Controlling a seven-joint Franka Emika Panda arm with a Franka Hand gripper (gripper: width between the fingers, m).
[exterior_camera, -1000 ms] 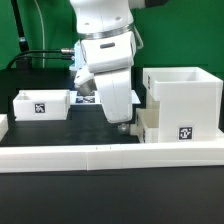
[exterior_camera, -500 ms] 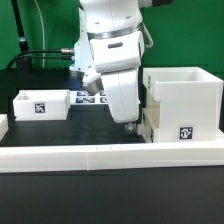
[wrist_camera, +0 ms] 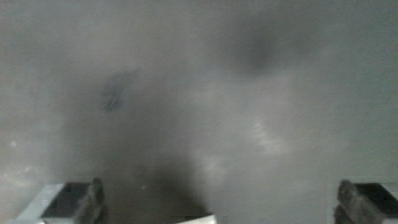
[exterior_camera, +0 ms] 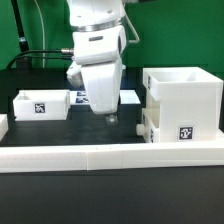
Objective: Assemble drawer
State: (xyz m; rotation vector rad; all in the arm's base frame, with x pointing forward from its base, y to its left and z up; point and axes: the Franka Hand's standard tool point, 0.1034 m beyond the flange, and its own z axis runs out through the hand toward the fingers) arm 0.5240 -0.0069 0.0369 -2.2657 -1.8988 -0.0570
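Jaws spread wide and holding nothing, the gripper (exterior_camera: 110,117) hangs between the pieces: the loose tray (exterior_camera: 40,104) sits well off to the exterior view's left, long side camera-facing, while the housing (exterior_camera: 186,98), other tray (exterior_camera: 149,124) poking out, stands near on the exterior view's right.

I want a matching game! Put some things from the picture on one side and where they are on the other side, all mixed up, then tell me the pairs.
Things:
1. big housing
2. small tray standing alone
3. end effector
4. long wall bar

Places:
A. across the front
B. the exterior view's right
C. in the middle, open, holding nothing
D. the exterior view's left

Pairs: 1-B, 2-D, 3-C, 4-A
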